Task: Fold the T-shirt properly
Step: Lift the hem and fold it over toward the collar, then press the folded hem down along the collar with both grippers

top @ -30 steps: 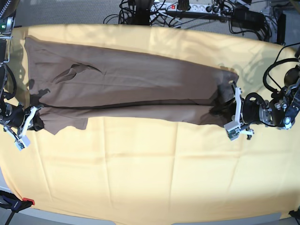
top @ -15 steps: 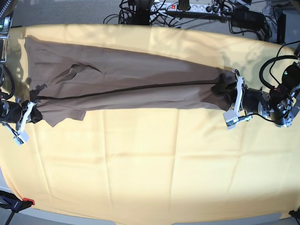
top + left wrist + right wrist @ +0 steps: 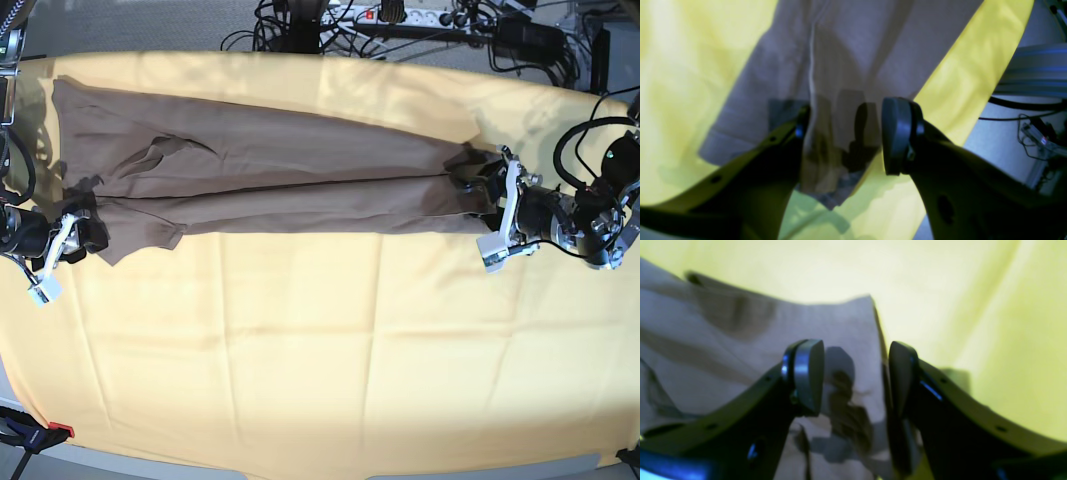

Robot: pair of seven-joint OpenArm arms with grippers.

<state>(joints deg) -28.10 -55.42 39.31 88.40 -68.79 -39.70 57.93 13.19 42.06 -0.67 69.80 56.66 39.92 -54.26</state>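
The T-shirt (image 3: 300,175) lies as a long taupe-brown strip across the far half of the table, doubled lengthwise with a fold line along its middle. My left gripper (image 3: 478,188) is at the strip's right end. In the left wrist view, the left gripper (image 3: 846,133) stands open over the T-shirt (image 3: 840,50), whose fabric still stands bunched between the jaws. My right gripper (image 3: 92,228) is at the strip's left end. The right wrist view shows the right gripper (image 3: 853,376) open too, above a corner of the T-shirt (image 3: 740,340).
A large yellow cloth (image 3: 350,350) covers the whole table under the shirt. Cables and a power strip (image 3: 400,20) lie beyond the far edge. A red-tipped clamp (image 3: 45,432) sits at the near left corner.
Both grippers moved only a little at the ends of the doubled shirt, and opened part-way.
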